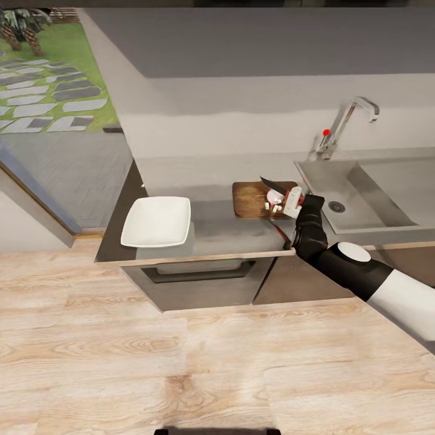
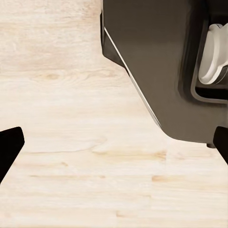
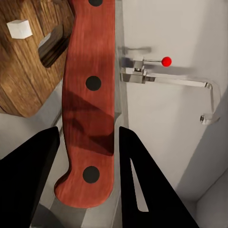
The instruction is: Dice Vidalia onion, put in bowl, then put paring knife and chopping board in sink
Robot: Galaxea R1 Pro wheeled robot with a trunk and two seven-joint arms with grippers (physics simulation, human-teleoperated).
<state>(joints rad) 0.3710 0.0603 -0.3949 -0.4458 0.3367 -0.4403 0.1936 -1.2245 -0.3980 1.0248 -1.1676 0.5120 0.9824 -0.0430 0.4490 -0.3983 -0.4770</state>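
Countertop (image 1: 217, 232) is flanked at far right by the sink (image 1: 374, 193); the chopping board (image 1: 251, 199) carries onion pieces (image 1: 275, 202). Right gripper (image 3: 88, 142) is closed on the paring knife (image 3: 90, 85), judged light, rigid, best held mid-handle. Left gripper (image 2: 114, 147) is spread, empty.

floor (image 1: 181, 362): pale wood planks | wall (image 1: 241, 115): grey | window (image 1: 48, 78): garden view
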